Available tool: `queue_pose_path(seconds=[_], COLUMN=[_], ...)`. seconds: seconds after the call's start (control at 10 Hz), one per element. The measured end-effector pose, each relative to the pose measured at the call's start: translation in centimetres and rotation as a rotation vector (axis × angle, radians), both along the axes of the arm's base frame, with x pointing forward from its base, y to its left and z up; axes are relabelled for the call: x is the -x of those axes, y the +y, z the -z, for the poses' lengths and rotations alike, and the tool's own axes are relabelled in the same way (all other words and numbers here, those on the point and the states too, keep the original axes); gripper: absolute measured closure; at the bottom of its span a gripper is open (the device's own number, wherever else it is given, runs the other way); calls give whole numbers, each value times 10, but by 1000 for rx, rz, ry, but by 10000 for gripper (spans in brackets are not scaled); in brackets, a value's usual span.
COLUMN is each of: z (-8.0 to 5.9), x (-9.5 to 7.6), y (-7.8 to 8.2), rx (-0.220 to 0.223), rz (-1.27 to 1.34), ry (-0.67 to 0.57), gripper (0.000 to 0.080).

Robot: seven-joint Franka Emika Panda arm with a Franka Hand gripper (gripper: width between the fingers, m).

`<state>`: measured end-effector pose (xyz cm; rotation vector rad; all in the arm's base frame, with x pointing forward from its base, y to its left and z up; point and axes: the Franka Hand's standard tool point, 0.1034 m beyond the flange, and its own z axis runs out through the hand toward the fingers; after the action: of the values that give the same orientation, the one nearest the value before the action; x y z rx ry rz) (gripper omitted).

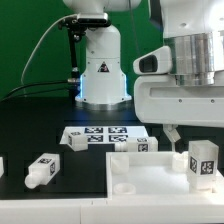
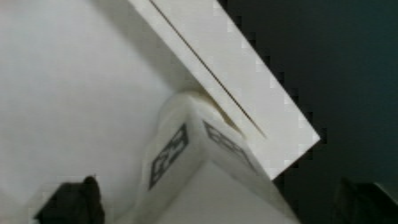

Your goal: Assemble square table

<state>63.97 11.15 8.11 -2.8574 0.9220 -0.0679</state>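
Jaws hang open over a leg [image 1: 203,160] upright on the slab [image 1: 140,178], marker board [image 1: 95,136] and another leg [image 1: 142,145] lying beyond.

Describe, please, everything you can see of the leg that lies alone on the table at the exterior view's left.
The leg is a short, chunky white block, plastic by its look, with black-and-white square tags on its top and right side. It rests on the dark table, turned at an angle to the camera. It lies well apart from the marker board and the square slab. Only the table touches it.
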Motion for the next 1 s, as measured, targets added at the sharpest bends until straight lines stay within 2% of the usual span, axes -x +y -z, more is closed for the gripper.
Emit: queue_pose_path(seconds=[0.1, 0.2, 0.3, 0.5, 0.6, 0.7, 0.8, 0.9, 1.0], z=[0, 0, 1, 2, 2, 2, 3, 3, 3], x=[0, -1, 0, 1, 1, 1, 1, 1, 1], y=[0, -1, 2, 3, 2, 3, 3, 1, 0], rx=[4, 47, 67, 71, 71, 64, 58, 53, 45], rz=[-48, -284, -443, -419, -417, -351, -284, -200, -83], ry=[-6, -36, -55, -48, -48, -41, -34, -24, -12], gripper=[151, 151, 151, 151, 266, 266, 466, 509, 509])
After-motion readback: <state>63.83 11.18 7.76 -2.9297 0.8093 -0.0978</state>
